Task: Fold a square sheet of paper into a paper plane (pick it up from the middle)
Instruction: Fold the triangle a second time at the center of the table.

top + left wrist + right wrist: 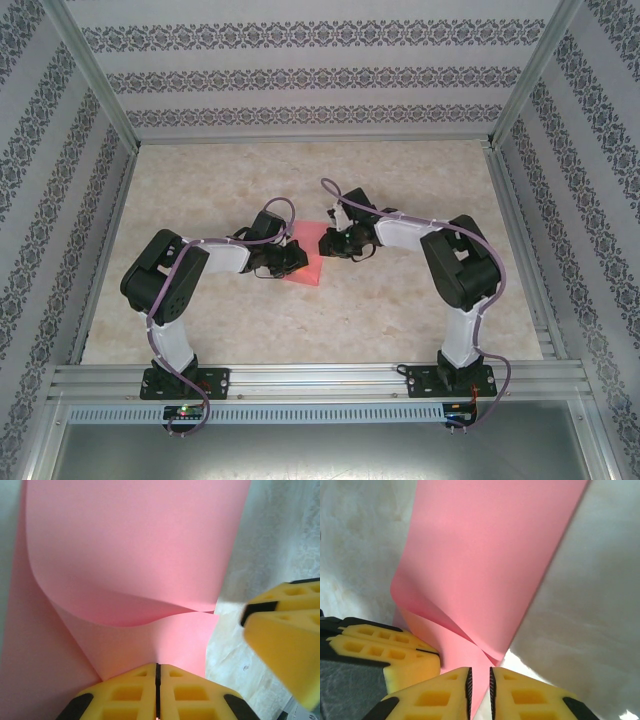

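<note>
The salmon-pink square sheet of paper [305,270] lay at the middle of the desk [400,320], one flap curled over in a smooth bend. The left fingers [130,695] were clamped on its edge, the right fingers [530,697] still closing on its corner.

Both arms elbow-bent, forearms angled inward, wrists nearly meeting mid-table. Left gripper [283,258] low, jaws pressed flush, pinching square sheet of paper [305,270]. Right gripper [335,243] just right and slightly farther, jaws closing on same sheet.
</note>
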### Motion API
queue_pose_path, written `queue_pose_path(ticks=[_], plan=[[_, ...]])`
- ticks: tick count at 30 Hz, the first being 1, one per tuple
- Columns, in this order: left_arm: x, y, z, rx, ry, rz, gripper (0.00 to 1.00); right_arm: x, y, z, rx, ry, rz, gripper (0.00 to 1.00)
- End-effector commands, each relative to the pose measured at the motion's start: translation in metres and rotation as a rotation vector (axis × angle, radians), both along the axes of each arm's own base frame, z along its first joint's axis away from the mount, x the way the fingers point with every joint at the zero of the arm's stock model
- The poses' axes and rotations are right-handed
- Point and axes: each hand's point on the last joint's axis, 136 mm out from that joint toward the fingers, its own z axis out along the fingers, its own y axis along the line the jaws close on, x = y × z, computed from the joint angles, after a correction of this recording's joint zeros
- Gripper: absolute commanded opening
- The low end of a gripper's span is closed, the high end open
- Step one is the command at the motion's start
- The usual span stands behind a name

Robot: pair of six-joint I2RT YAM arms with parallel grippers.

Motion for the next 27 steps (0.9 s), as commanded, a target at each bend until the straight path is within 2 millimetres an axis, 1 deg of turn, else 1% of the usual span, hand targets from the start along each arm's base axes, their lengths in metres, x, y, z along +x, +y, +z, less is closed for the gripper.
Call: queue_pose_path(ticks=[1,5,11,15,17,19,25,27], plan=[[-0.021,0.021,-0.033,0.118,0.102,0.04,0.1,-0.008,-0.001,0.0,-0.007,0.004,-0.004,0.14],[-0.021,0.021,-0.034,0.115,0.103,0.042,0.1,-0.015,0.006,-0.007,-0.005,0.022,0.017,0.09],[-0.021,0.02,-0.032,0.111,0.101,0.042,0.1,-0.011,0.022,-0.009,0.027,0.035,0.047,0.06],[-0.02,0.019,-0.03,0.108,0.099,0.04,0.1,-0.009,0.024,-0.016,0.019,0.048,0.051,0.06],[-0.019,0.018,-0.027,0.103,0.092,0.038,0.1,-0.011,0.021,-0.024,-0.001,0.058,0.052,0.05],[-0.016,0.015,-0.02,0.089,0.08,0.024,0.1,-0.016,0.016,-0.032,-0.03,0.072,0.061,0.04],[0.004,0.004,0.023,0.072,-0.04,-0.041,0.13,-0.032,-0.011,-0.061,-0.181,0.123,0.095,0.03],[0.009,0.001,0.028,0.072,-0.058,-0.052,0.14,-0.035,-0.015,-0.067,-0.206,0.133,0.11,0.02]])
